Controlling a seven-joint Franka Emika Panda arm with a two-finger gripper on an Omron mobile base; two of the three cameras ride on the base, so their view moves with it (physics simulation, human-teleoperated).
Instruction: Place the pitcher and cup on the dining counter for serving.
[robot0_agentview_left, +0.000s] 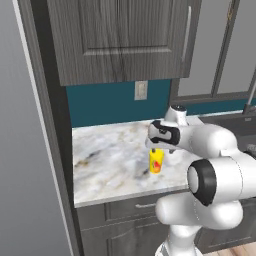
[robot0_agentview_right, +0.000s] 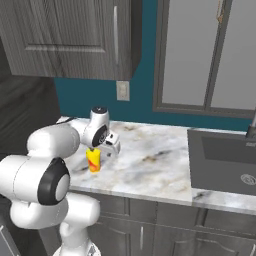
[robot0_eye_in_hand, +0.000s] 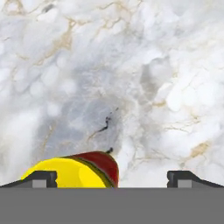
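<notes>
Yellow cup (robot0_agentview_left: 156, 161) standing upright on marble surface (robot0_agentview_left: 107, 160) near its front edge, red-orange mark facing us. We are hovering tool (robot0_eye_in_hand: 112, 178) just above cup, jaws spread wide, grasping nothing. Sink (robot0_agentview_right: 222, 160) well apart.

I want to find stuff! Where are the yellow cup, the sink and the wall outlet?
cup (robot0_agentview_left: 156, 161): left base view, on its yellow side.
sink (robot0_agentview_right: 225, 160): right base view, on the dark basin floor.
wall outlet (robot0_agentview_right: 122, 90): right base view, on its faceplate.
</notes>
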